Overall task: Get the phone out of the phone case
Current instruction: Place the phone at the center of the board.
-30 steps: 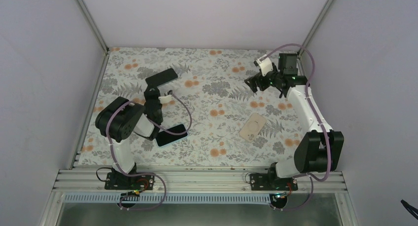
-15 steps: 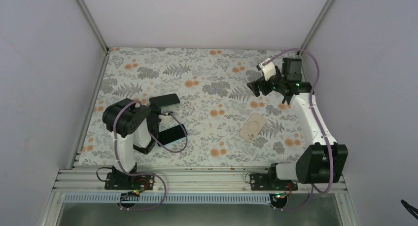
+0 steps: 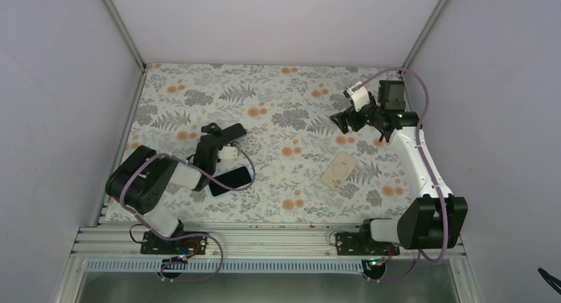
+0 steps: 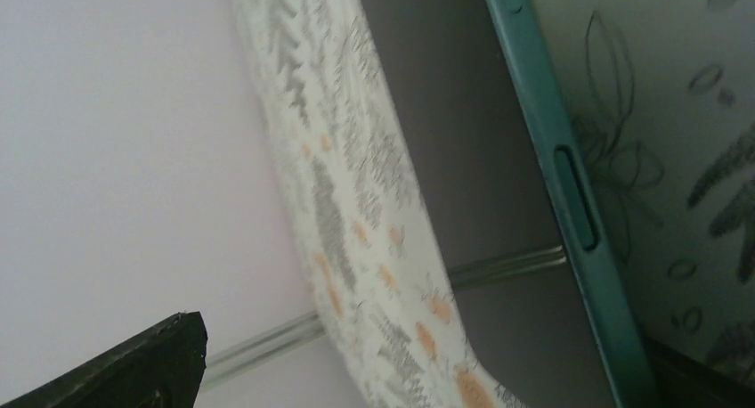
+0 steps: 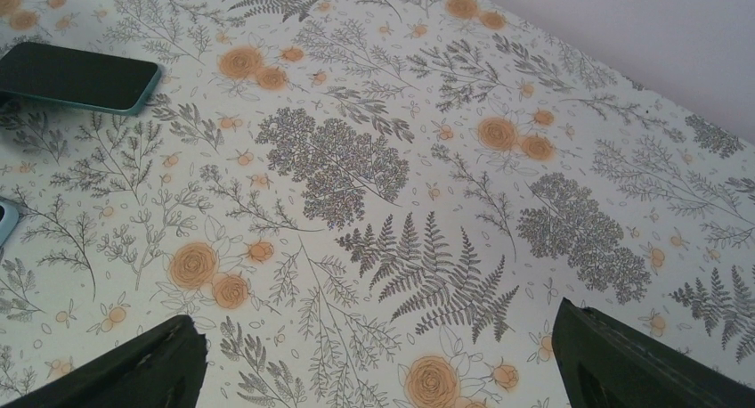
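Observation:
The phone (image 3: pixel 229 131), dark with a teal frame, lies flat on the floral mat at the left. My left gripper (image 3: pixel 214 141) sits low beside its near end, jaws wide apart and gripping nothing. In the left wrist view the phone's teal edge (image 4: pixel 570 185) with a side button runs close by the right finger, and the left gripper (image 4: pixel 436 372) is open. The tan phone case (image 3: pixel 339 169) lies apart at centre right, empty. My right gripper (image 3: pixel 341 118) hovers open over the back right. In the right wrist view the phone (image 5: pixel 80 77) lies far from the open right gripper (image 5: pixel 378 354).
A second dark phone-like slab (image 3: pixel 231 179) lies on the mat just in front of the left gripper. A pale teal corner (image 5: pixel 4 219) shows at the right wrist view's left edge. Walls and metal posts close in the mat (image 3: pixel 291 98) on three sides.
The left arm brought the dark phone down from the air onto the mat, folded low, and its jaws opened off it. The right gripper drifted slightly toward the front, staying open.

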You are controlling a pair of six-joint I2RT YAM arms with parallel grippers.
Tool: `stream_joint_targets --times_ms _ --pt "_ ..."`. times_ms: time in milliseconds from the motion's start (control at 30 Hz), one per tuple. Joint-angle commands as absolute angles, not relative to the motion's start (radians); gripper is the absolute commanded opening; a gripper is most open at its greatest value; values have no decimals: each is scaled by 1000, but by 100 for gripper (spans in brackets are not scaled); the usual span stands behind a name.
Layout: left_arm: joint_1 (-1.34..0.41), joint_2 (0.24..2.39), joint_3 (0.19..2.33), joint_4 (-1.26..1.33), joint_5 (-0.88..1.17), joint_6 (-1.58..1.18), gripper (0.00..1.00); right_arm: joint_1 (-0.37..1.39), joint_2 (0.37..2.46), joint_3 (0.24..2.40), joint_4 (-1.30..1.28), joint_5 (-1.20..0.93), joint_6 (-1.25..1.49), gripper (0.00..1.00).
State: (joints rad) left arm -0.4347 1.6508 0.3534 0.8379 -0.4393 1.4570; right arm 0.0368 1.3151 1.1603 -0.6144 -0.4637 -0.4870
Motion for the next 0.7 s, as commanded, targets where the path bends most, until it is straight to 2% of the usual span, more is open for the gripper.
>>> stream_joint_targets --times_ms 0,167,333,500,667 --pt "-449 1583 509 155 -348 1330 100 28 1283 1158 -628 -481 -514 100" --pt "-460 1593 806 -402 -237 1132 100 32 1315 1186 -702 -526 -565 100" --pt "-463 1576 1038 -759 -34 1018 100 49 1323 1198 -774 -568 -648 100" --pt "-442 1525 1213 -967 120 971 100 99 1365 1235 -875 -573 -724 100" --pt "-284 1446 1394 -968 297 944 100 322 1396 1228 -898 -492 -774 100"
